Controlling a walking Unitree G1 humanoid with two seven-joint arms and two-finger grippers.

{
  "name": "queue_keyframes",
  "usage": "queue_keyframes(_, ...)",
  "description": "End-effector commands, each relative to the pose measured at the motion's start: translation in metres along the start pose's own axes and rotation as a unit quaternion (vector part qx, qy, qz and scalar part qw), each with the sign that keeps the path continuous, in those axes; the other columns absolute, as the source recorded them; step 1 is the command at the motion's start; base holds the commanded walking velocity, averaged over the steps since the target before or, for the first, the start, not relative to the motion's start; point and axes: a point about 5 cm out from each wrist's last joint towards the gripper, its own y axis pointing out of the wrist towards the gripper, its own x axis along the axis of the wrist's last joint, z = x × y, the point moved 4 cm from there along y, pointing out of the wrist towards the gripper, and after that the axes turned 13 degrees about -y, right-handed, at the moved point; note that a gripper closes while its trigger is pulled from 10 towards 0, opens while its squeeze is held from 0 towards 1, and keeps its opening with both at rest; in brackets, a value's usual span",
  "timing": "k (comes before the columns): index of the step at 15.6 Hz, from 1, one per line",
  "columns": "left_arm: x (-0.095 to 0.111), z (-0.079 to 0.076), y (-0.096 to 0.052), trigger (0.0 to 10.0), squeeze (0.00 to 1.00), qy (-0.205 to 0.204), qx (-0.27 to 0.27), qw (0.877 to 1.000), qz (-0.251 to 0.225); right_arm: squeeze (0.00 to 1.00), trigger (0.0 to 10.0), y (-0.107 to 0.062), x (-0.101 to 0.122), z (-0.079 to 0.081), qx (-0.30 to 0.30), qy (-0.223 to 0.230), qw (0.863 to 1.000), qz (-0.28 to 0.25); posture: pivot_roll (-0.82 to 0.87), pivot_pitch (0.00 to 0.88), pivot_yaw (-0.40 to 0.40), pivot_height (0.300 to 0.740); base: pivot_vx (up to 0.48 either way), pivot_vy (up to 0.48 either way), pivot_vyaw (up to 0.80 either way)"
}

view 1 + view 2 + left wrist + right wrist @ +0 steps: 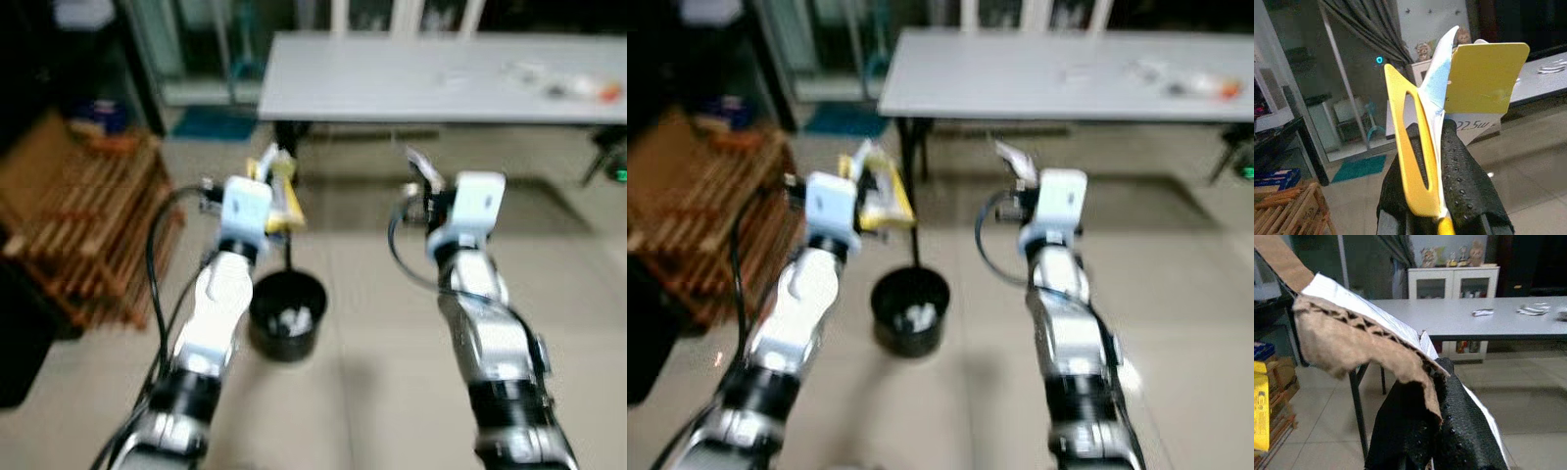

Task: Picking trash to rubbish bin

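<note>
so the left gripper (275, 186) is clamped on a yellow wrapper (1484, 81) and the right gripper (1016, 164) pinches torn cardboard (1352, 335), both held up near the black bin (286, 313) on the floor, presumably to drop in

So the bin (286, 315) is a small round black bucket sitting upright on the tiled floor, roughly center frame in the head views, with some pale crumpled bits already lying at the bottom.

Trash piece one is a flat yellow-and-white package (1449, 105), some kind of card-backed packet with a hang slot cut into the yellow part and print reading "22.5w". It's up in the air, standing roughly on edge, at about 12 o'clock from the bin.

Piece two is a torn scrap of corrugated cardboard (1364, 340), brown with a white face and ragged edges. It's raised too, around 2 o'clock from the bin.
</note>
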Motion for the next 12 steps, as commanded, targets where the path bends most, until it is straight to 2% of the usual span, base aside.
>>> queue_keyframes(1, 0.0013, 0.0085, 0.0007, 10.0, 0.0, 0.005, 0.007, 1.0, 0.002, 0.0, 10.0, 0.0012, 0.0018, 0.0075, 0.009, 0.004, 1.0, 0.002, -0.03, 0.024, 0.001, 0.74, 0.39, 0.0, 0.0)
queue_keyframes(6, 0.0025, 0.0076, 0.0013, 10.0, 0.0, 0.006, 0.004, 1.0, 0.0, 0.0, 10.0, 0.0026, -0.0006, 0.0083, 0.009, -0.017, 1.0, 0.01, -0.03, 0.019, 0.001, 0.74, 0.39, 0.0, 0.0)
queue_keyframes(12, 0.0029, 0.007, 0.0014, 10.0, 0.0, 0.007, 0.003, 1.0, 0.0, 0.0, 10.0, 0.0012, 0.0003, 0.0098, 0.014, -0.007, 1.0, 0.007, -0.03, 0.031, -0.003, 0.74, 0.392, 0.0, 0.0)
